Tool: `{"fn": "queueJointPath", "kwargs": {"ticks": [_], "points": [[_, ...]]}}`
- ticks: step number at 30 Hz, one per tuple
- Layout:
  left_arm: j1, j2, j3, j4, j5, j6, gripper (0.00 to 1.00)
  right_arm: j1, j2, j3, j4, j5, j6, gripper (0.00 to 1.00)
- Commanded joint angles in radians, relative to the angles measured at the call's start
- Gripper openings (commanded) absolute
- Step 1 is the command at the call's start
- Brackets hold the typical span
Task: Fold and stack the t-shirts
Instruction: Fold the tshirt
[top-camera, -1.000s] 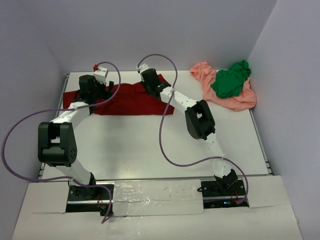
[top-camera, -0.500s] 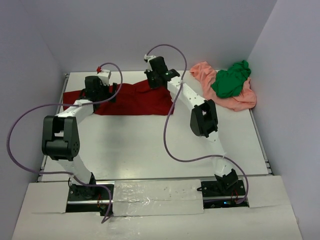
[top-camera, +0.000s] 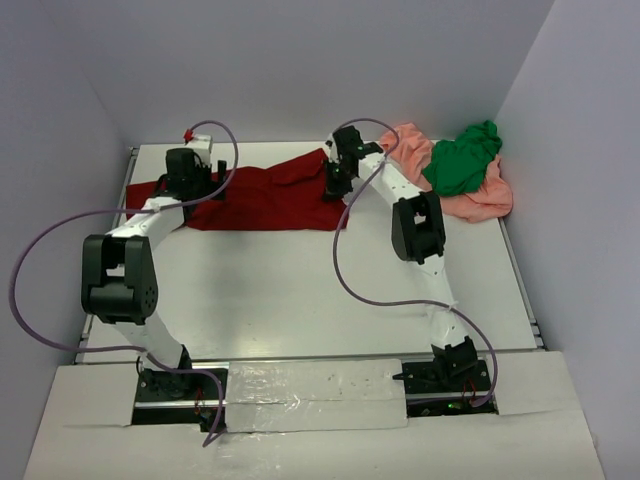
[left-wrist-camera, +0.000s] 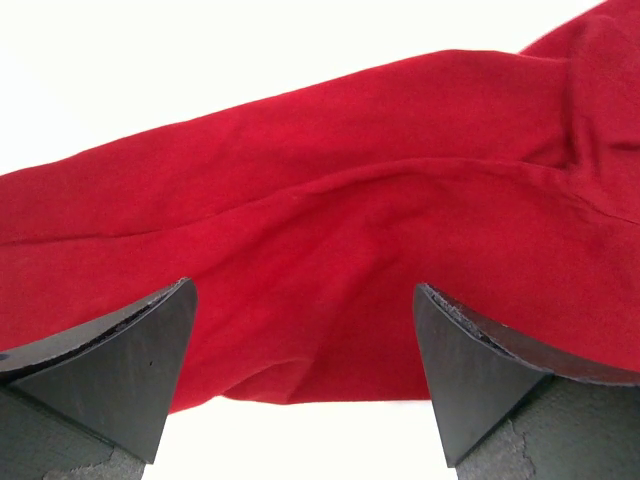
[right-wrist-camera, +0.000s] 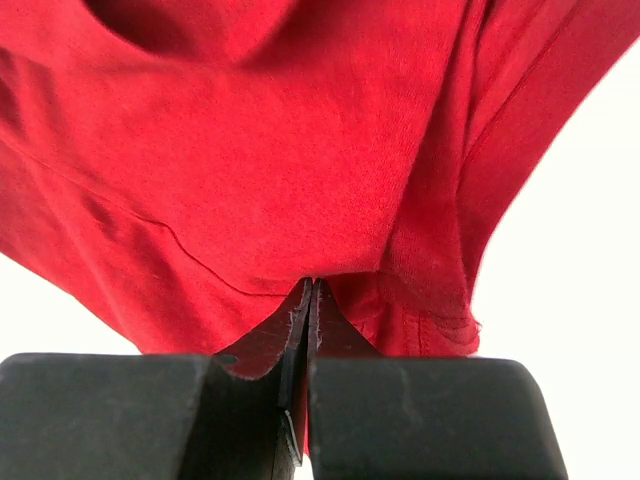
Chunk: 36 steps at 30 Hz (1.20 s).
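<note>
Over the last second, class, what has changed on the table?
The right gripper, shut on the dark red cloth t-shirt, moved lower, rightward and toward the front over the shirt's right end. The open left gripper, the salmon-pink cloth t-shirt and the bright green cloth t-shirt stayed put.

Green t-shirt (top-camera: 462, 160) hides much of the salmon-pink t-shirt (top-camera: 478, 206).

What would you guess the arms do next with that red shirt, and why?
Probably the left gripper drops and closes on the red shirt. Its jaws stand open over the cloth, while the right gripper is shut on the shirt's other end; folding likely needs both holds.
</note>
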Motion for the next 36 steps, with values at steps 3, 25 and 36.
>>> {"fn": "queueJointPath", "kwargs": {"ticks": [3,25,36], "points": [[0.051,-0.080,-0.032,0.027,-0.144,0.020,0.99,0.003,-0.097,-0.093,0.037,-0.057,0.002,0.00],[0.384,0.024,-0.068,-0.053,0.031,0.037,0.00,0.016,-0.281,-0.282,0.160,-0.026,-0.084,0.00],[0.408,0.222,0.023,-0.019,-0.009,0.046,0.00,0.017,-0.335,-0.312,0.146,-0.049,-0.073,0.00]]}}
